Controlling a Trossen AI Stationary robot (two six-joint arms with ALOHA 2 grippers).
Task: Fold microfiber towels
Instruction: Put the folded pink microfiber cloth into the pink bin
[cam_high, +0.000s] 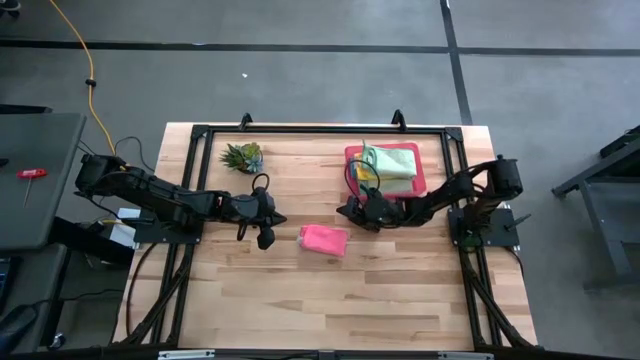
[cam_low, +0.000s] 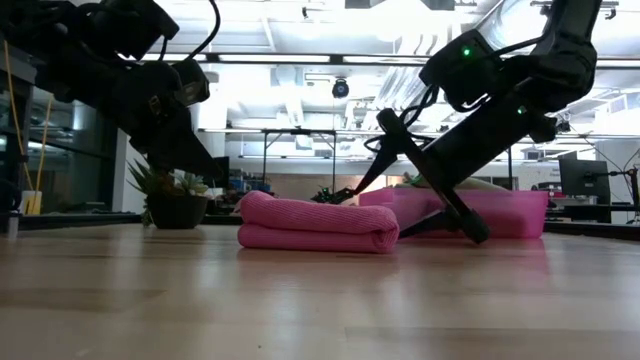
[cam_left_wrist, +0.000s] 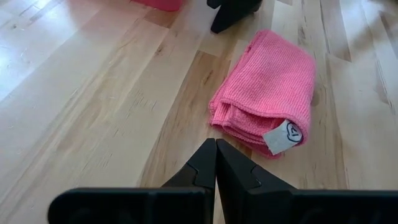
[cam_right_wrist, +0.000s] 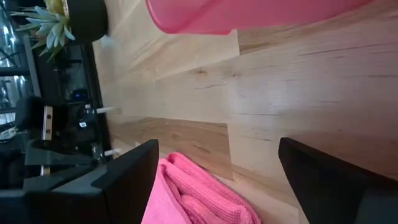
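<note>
- While your pink towel lies folded on the bare wood near the middle of the table, neither tool touches it.
- Your left tool sits just beside the towel's left edge, fingers pressed together on nothing.
- Your right tool hangs between the towel and the pink tray, fingers spread wide and empty.
- You see a light green towel folded in the tray, with a yellow one peeking out beneath it.
- A small potted plant stands at the table's far left.
</note>
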